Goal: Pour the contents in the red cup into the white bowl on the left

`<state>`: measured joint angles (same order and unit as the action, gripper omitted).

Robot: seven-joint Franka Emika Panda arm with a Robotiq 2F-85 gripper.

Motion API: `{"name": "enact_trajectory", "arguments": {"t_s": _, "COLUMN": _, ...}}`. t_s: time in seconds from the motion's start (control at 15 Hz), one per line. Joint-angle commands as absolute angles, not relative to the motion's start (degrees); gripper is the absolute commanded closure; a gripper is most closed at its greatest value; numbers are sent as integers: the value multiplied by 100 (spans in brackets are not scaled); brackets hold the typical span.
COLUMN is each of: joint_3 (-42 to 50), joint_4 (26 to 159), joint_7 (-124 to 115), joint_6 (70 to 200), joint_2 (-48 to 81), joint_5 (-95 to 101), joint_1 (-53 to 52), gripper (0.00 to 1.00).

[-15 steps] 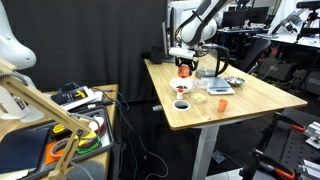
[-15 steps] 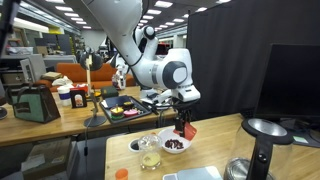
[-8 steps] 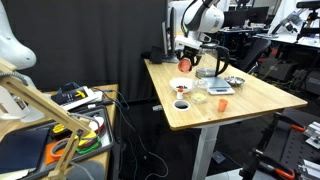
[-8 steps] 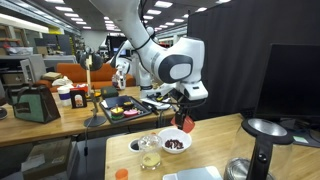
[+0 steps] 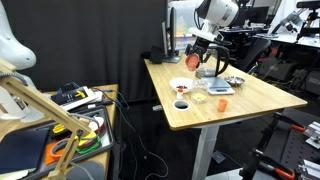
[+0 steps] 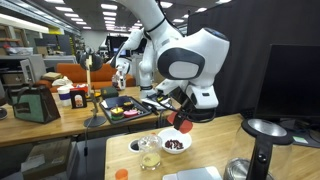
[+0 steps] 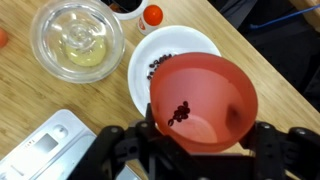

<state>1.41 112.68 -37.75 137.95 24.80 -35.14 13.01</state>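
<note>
I have the gripper [image 7: 200, 142] clamped on the red cup [image 7: 205, 95], one finger pressed to each side of its wall. The cup hangs in the air, clear of the wooden table [image 7: 40, 95]. Through the wrist camera I look straight into its mouth, where a small clump of dark bits [image 7: 180, 112] clings to the inside toward the left.

The cup's rim overlaps the near right part of the white bowl [image 7: 165, 50], which sits on the tabletop just beyond it with a scatter of similar dark bits inside. Left of the white bowl stands a clear glass bowl [image 7: 78, 40] holding a pale yellowish liquid, the two nearly touching. A small orange-topped item [image 7: 152, 14] sits at the white bowl's far edge. In the near left corner I see part of a pale flat device that looks like a scale [image 7: 40, 140].

In an exterior view the red cup [image 6: 187, 126] is tilted in the gripper [image 6: 185, 118], above and a little right of the white bowl [image 6: 174, 144], without touching it. The clear glass bowl [image 6: 150, 160] and a small white cup [image 6: 137, 146] with a dark inside stand just left of the white bowl, and a metal kettle stands well apart at the near right. In an exterior view from farther off, the red cup [image 5: 193, 60] hangs over the far part of the table, with the white bowl [image 5: 181, 86] below it and slightly left.
</note>
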Motion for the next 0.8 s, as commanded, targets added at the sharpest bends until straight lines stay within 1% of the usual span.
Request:
{"name": "enact_trajectory", "arguments": {"t_s": 0.0, "joint_3": 251, "joint_4": 11494, "joint_7": -3241, "joint_6": 13209, "joint_2": 2234, "joint_5": -4209, "joint_1": 1459, "gripper": 53}}
{"name": "enact_trajectory", "arguments": {"t_s": 0.33, "joint_3": 700, "joint_4": 11566, "joint_7": -2875, "joint_6": 12616, "joint_2": 2250, "joint_5": -4970, "joint_1": 1609, "gripper": 53}}
{"name": "enact_trajectory", "arguments": {"t_s": 0.73, "joint_3": 1182, "joint_4": 11790, "joint_7": -2732, "joint_6": 11931, "joint_2": 2303, "joint_5": -5429, "joint_1": 1794, "gripper": 53}}
